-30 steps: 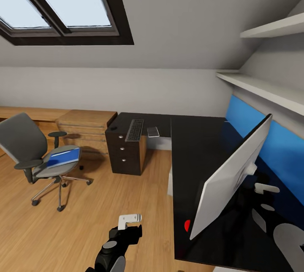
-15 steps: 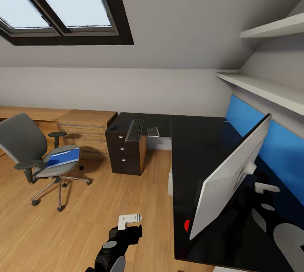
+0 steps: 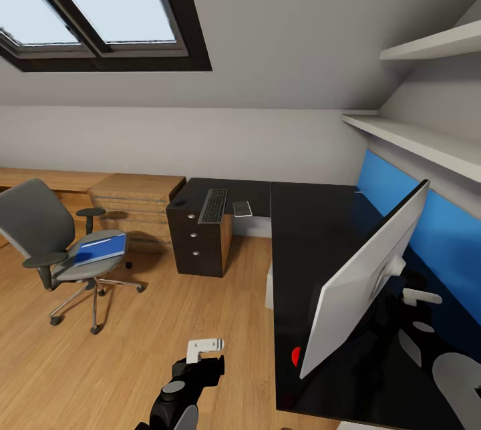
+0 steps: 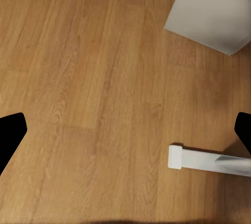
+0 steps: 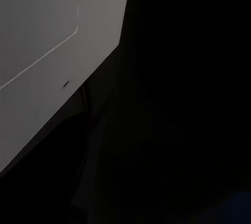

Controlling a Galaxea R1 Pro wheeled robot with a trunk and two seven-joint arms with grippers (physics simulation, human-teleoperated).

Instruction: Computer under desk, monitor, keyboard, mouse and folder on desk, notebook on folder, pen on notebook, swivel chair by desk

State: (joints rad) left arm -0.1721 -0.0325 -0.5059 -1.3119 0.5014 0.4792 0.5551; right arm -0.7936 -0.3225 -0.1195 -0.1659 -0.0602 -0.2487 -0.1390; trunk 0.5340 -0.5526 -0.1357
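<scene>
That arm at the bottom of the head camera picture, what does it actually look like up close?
The left arm is mostly glossy black, built from chunky rounded segments, with a flat grey disc set into one joint. Its end effector is a black two-fingered gripper, with a pale, off-white blocky piece by the wrist. In the left wrist view, two black fingers frame the picture's sides.

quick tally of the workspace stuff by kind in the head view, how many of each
monitor: 1
keyboard: 1
swivel chair: 1
blue folder on the chair seat: 1
desk: 2
Total: 6
</scene>
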